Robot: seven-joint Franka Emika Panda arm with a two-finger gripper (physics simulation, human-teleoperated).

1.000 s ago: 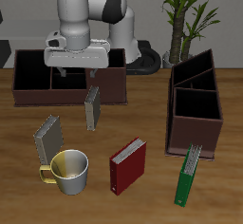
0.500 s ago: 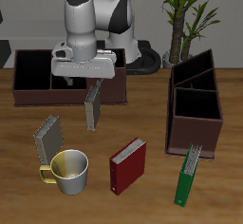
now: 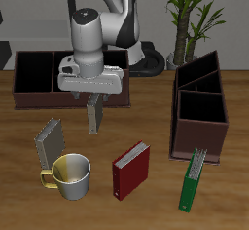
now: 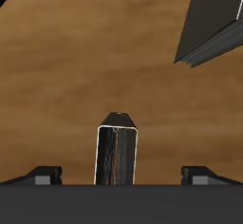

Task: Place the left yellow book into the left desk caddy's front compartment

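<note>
The left yellow book (image 3: 94,115) stands upright near the middle of the table, in front of the wider caddy. My gripper (image 3: 92,98) is open and hangs just above it, a finger on either side of its top edge. In the wrist view the book's top end (image 4: 119,154) shows between my two fingertips (image 4: 44,175), with clear gaps on both sides, and the gripper (image 4: 121,177) touches nothing. The left desk caddy (image 3: 201,129) is a dark brown narrow box well away from the gripper, with a square compartment at the front and triangular ones behind.
The wider dark brown caddy (image 3: 37,95) stands right behind the gripper and does not show in the wrist view (image 4: 214,23). A greyer book (image 3: 49,142), a yellow mug (image 3: 70,176), a red book (image 3: 131,170) and a green book (image 3: 195,179) lie nearer the front. A plant (image 3: 192,18) stands at the back.
My gripper has moved forward from over the wider caddy and come down over the left yellow book. The book and the other things have not moved.
</note>
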